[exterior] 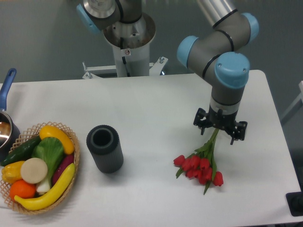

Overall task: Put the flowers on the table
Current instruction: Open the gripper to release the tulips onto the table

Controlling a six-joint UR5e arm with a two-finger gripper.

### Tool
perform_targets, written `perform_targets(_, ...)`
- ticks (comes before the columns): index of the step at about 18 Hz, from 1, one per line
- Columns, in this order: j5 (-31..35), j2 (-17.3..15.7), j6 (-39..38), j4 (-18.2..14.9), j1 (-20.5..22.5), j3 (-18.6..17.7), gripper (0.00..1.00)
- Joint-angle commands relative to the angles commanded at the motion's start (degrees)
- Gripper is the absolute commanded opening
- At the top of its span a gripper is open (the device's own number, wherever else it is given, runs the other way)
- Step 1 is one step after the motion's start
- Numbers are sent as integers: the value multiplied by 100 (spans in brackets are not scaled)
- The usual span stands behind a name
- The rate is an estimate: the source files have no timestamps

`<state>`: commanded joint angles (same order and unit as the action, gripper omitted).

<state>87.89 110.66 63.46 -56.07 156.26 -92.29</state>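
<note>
A robotics lab or test bench, not a home. A grey industrial robot arm (215, 45) with light blue joint caps stands on a metal pedestal base (129, 38) bolted behind a plain white table (156, 104), against a bare grey-blue wall (38, 38). The items on the table read as staged props: a wicker basket (75, 163) of glossy artificial vegetables, a dark ribbed cylinder (104, 148), a bunch of red tulips (200, 169), and a blue-handled pot (6, 126) at the left edge.

A wicker basket (75, 163) of colourful vegetables (left edge) sits beside a dark cylinder (104, 148) and a blue-handled pot (6, 124).
</note>
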Motion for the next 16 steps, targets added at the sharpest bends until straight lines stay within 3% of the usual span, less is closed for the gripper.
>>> perform_targets(16, 18, -123, 334, 17, 150, -211, 100)
